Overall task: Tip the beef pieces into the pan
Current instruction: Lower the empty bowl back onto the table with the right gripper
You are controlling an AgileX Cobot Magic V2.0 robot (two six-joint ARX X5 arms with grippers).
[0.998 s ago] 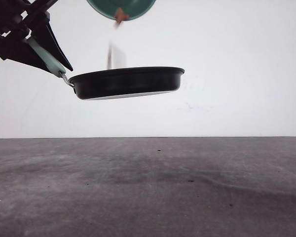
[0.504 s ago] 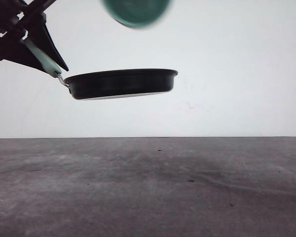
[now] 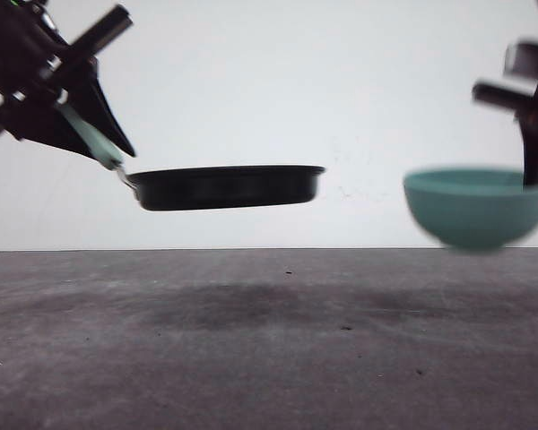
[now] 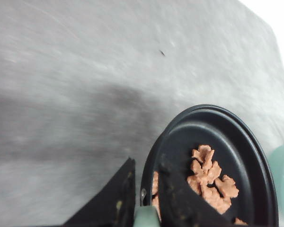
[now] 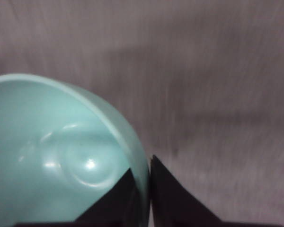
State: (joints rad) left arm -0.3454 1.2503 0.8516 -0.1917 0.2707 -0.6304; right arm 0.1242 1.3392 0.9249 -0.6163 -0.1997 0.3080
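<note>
Above the grey table (image 3: 269, 340), at left of the front view, the left gripper (image 3: 97, 145) is clamped on the mint-green handle (image 3: 90, 136) of the pan (image 3: 226, 186), holding it aloft and roughly level. The beef pieces (image 4: 209, 179) lie heaped on the pan floor in the left wrist view, toward the handle side rather than centred. At right, the right gripper (image 5: 149, 189) pinches the rim of the teal bowl (image 3: 477, 208), one finger inside and one outside; the bowl sits upright, its interior bare in the right wrist view, well apart from the pan and well above the table. Judged risks: the pan hangs from its handle alone, so a slip or twist in that grip could tip it and slide the pieces over the low wall; a hard set-down could bounce them out; the rim-held bowl could swing or strike the table
</note>
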